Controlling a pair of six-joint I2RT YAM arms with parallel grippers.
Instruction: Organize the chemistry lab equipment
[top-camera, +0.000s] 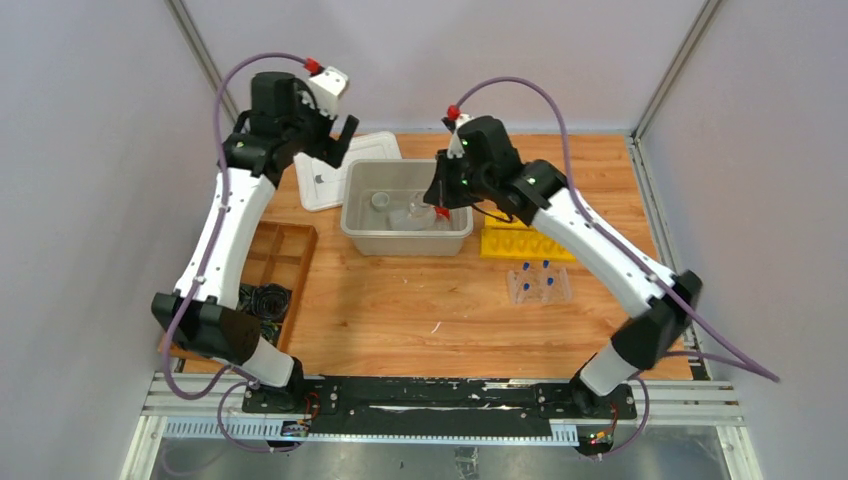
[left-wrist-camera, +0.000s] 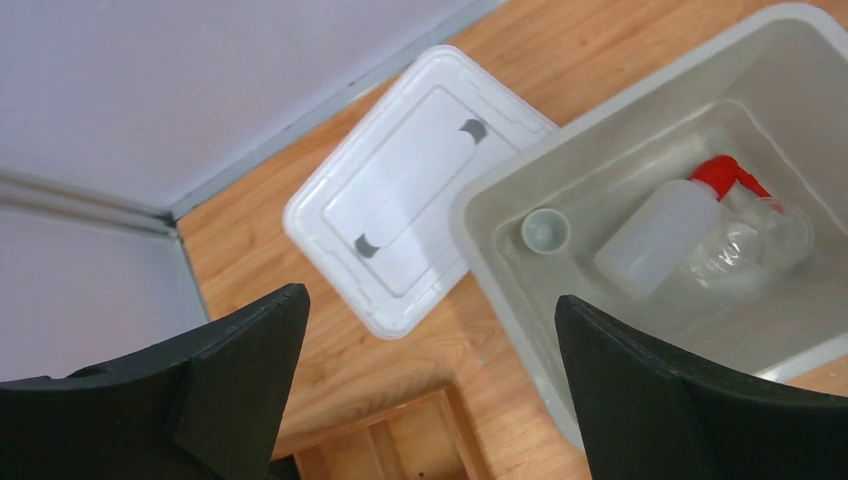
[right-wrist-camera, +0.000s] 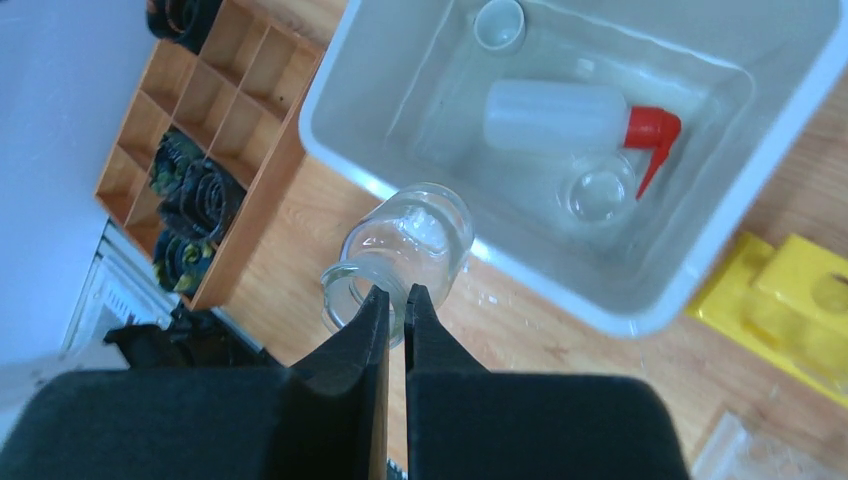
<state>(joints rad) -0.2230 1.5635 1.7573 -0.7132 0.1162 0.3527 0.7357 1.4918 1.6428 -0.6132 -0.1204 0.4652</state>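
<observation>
A grey plastic bin (top-camera: 355, 222) holds the white squeeze bottle with red nozzle (right-wrist-camera: 555, 115), a small clear beaker (right-wrist-camera: 598, 190) and a tiny white cup (right-wrist-camera: 499, 22). My right gripper (right-wrist-camera: 396, 292) is shut on the rim of a clear glass beaker (right-wrist-camera: 405, 248), held tilted above the bin's near wall. My left gripper (left-wrist-camera: 430, 310) is open and empty, high over the bin's left edge and the white lid (left-wrist-camera: 410, 205). Blue-capped test tubes (top-camera: 537, 281) lie in a clear tray right of centre.
A yellow rack (top-camera: 522, 244) sits right of the bin. A wooden divided tray (top-camera: 275, 255) at the left holds black cable coils (top-camera: 268, 298). The white lid (top-camera: 330, 170) lies behind the bin's left side.
</observation>
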